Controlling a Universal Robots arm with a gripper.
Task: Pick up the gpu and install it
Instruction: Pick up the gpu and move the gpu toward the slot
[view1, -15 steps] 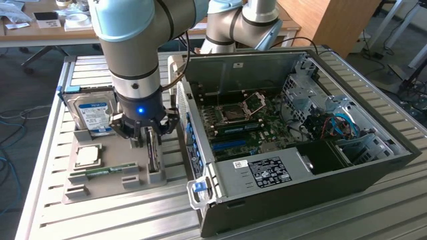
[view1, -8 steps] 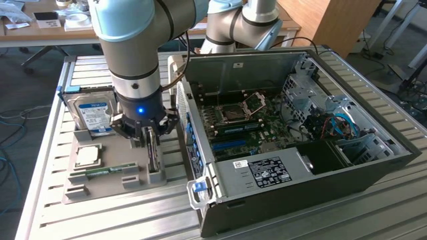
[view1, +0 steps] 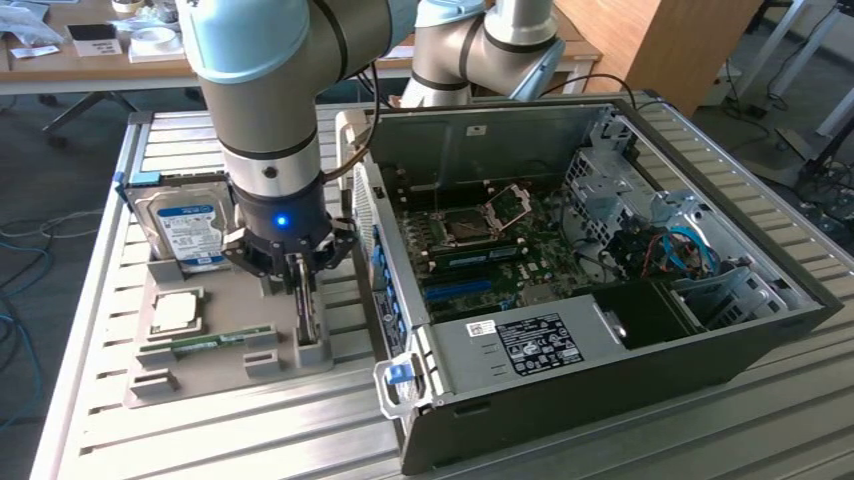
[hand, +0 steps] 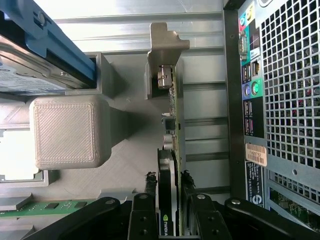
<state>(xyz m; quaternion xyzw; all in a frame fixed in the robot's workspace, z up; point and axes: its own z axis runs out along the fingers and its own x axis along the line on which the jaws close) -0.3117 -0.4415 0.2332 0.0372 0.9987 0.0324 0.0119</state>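
Observation:
The gpu (view1: 308, 305) stands on edge in a slot of the grey holder tray (view1: 214, 380), a thin dark card next to the open computer case (view1: 694, 340). My gripper (view1: 303, 268) hangs straight down over it with a finger on each side. In the wrist view the gpu (hand: 170, 145) runs up between my gripper (hand: 168, 176), its metal bracket at the far end. The black fingertips (hand: 150, 178) flank the card closely, with a thin gap still showing on both sides. Nothing is lifted; the card rests in its slot.
On the tray lie a blue-labelled hard drive (view1: 184, 225), a CPU (view1: 176, 310) and a green RAM stick (view1: 214, 342). The motherboard (view1: 487, 250) lies exposed inside the case. In the wrist view the case's rear panel (hand: 280, 100) is close beside the card, and a grey block (hand: 67, 132) sits opposite.

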